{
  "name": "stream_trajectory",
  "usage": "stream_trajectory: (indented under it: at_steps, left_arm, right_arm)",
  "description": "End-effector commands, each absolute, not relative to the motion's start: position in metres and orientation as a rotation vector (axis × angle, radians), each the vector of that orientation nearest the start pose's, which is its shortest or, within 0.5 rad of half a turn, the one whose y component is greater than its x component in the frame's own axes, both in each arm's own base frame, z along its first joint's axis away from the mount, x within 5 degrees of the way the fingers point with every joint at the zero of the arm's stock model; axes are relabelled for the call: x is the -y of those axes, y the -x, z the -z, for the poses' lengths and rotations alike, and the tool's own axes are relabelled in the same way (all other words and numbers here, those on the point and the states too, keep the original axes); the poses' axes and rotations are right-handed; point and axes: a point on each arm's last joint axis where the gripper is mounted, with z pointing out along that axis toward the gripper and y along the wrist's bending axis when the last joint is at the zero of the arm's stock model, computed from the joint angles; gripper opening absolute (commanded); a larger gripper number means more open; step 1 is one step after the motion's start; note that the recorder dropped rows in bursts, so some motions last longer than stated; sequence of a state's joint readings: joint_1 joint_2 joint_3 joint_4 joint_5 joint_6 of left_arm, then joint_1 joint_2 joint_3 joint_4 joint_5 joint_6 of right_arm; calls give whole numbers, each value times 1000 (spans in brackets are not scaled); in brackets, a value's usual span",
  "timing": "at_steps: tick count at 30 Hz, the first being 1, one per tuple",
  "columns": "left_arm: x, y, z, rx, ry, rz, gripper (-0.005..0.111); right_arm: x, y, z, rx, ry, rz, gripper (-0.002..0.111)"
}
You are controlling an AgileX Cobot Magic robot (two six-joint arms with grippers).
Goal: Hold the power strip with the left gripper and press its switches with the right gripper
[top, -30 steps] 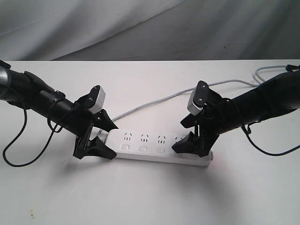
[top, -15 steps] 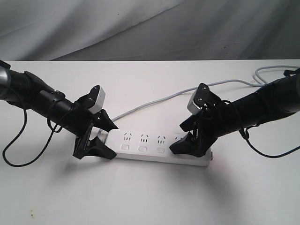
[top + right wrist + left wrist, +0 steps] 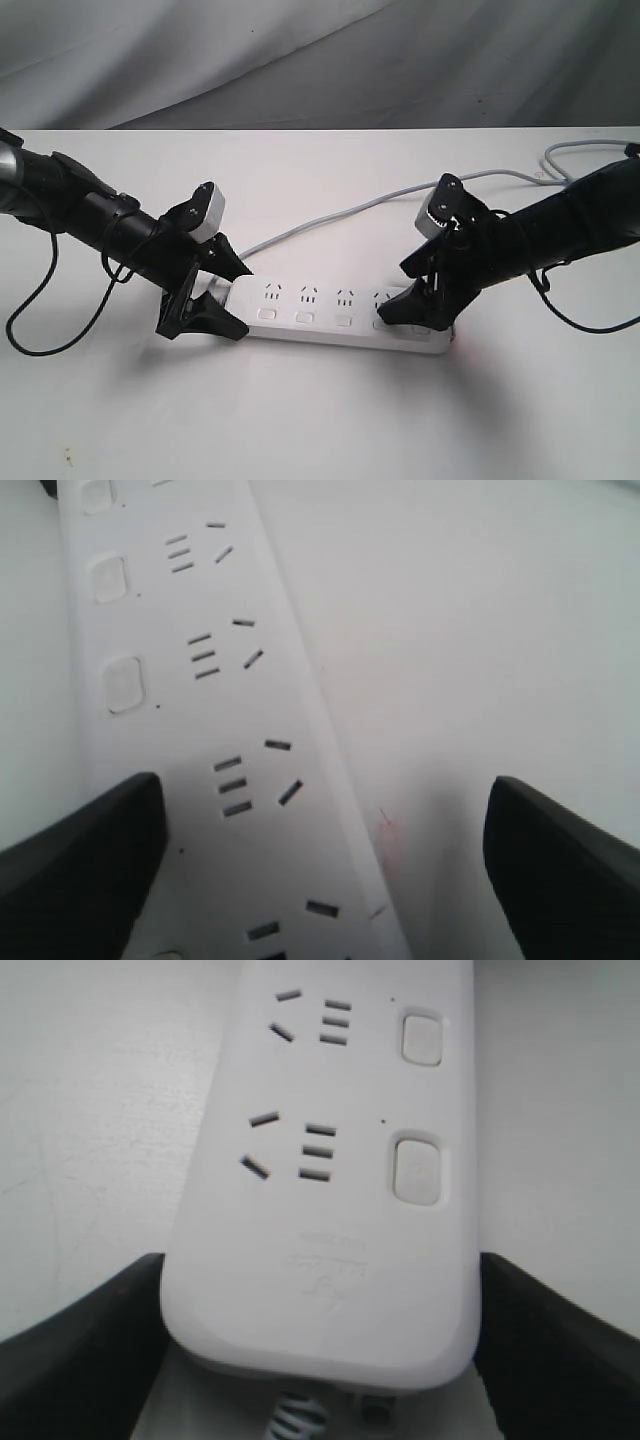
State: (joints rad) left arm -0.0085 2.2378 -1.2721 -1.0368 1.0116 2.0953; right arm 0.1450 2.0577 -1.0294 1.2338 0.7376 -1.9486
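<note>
Power strip [image 3: 330, 322] flat at centre of table [image 3: 320, 420], long axis 9-to-3 o'clock, switches [image 3: 304, 317] along its 6 o'clock edge, grey cord [image 3: 340, 215] trailing toward 2 o'clock. Left gripper [image 3: 235, 303] pinches the 9 o'clock end across its width, likely to stop it sliding under a push. Right gripper [image 3: 392, 295], claw spread wide, has one finger low over the switch row near the 3 o'clock end; contact not discernible

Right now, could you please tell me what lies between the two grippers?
In the exterior view, the power strip's middle: three uncovered switches between the left gripper and the right gripper.
</note>
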Motion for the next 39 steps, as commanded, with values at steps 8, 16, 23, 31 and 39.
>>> stream_trajectory:
  at_steps: [8,16,23,31,39]
  left_arm:
    - [71,-382,-80,-1924,-1587,844,41]
    - [71,-382,-80,-1924,-1587,844,41]
    - [71,-382,-80,-1924,-1587,844,41]
    - [71,-382,-80,-1924,-1587,844,41]
    - [71,-382,-80,-1924,-1587,844,41]
  right_arm:
    - [-116,-335,-78,-2161,1479,-581,78]
    - [-117,-336,-76,-2194,1463,-527,78]
    - [-129,-333,-122,-2011,1419,-660,78]
    - [-114,-334,-170,-1906,1380,-571,78]
    - [-80,-325,-155,-1987,1312,-610,78]
